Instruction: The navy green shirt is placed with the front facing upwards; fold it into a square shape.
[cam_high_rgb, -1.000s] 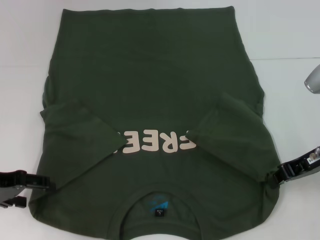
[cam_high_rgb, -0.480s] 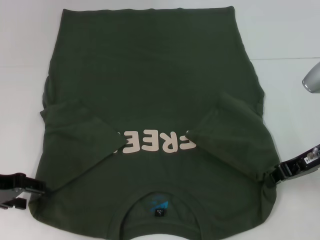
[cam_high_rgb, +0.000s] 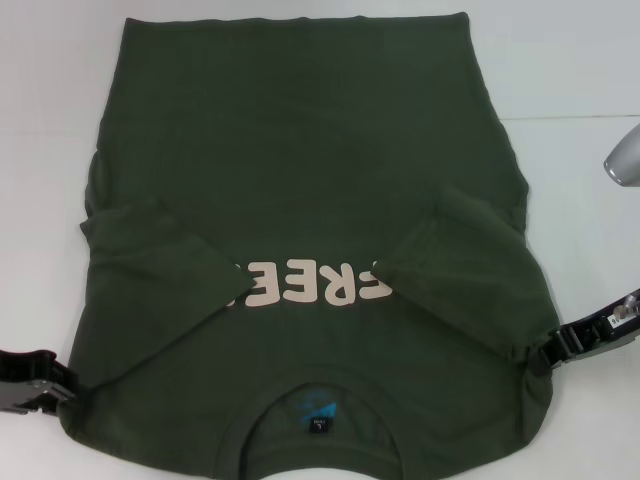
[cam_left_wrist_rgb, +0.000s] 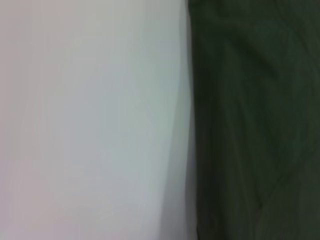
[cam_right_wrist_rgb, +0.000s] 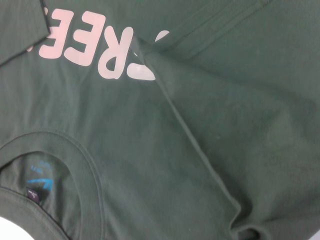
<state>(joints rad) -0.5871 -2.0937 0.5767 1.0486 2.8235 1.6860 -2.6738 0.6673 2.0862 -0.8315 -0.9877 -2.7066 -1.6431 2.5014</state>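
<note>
dark olive-green cotton shirt (cam_high_rgb: 300, 190) flat, sleeves folded inward | left gripper (cam_high_rgb: 62, 382) at left shoulder edge, grip indiscernible | right gripper (cam_high_rgb: 545, 352) clenched on right shoulder edge | white table (cam_high_rgb: 570, 60) bare around

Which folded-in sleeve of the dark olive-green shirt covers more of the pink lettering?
The sleeve on the robot's left: it hides nearly all of a letter after the second E, while the right sleeve only overlaps part of the first.

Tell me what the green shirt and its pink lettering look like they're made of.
The navy green shirt looks like soft matte knit, probably cotton: it creases gently and has stitched hems. The pink lettering looks like a flat, smooth print, with crisp edges and no visible weave.
</note>
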